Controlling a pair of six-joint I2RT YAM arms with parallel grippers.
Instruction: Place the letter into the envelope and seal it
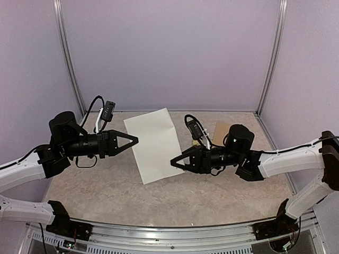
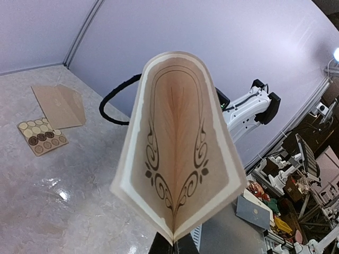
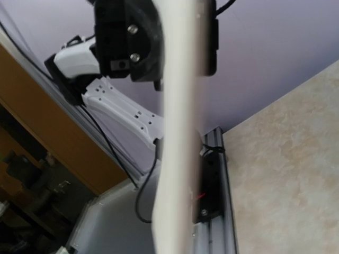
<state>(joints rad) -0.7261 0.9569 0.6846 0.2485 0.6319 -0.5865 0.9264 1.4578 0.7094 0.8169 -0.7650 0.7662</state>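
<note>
While left gripper clamps the letter mid-frame, a square fold seems due.
Bring opposite edges together evenly, grips unslipping.

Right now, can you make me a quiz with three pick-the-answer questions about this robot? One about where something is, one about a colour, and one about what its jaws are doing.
1. Where is the letter?
A) crumpled on the floor
B) held up over the table by the left jaws
C) tucked in a drawer

2. What colour is the envelope?
A) blue
B) green
C) brown

3. What are the left jaws doing?
A) shut on the letter's edge
B) wide open, holding nothing
C) squeezing a pencil

Answers:
1 B: the sheet is held in the left jaws, off the table.
2 C: it lies brown on the table next to the sticker card.
3 A: the left wrist view shows the sheet rising straight out of the closed jaws.
</note>
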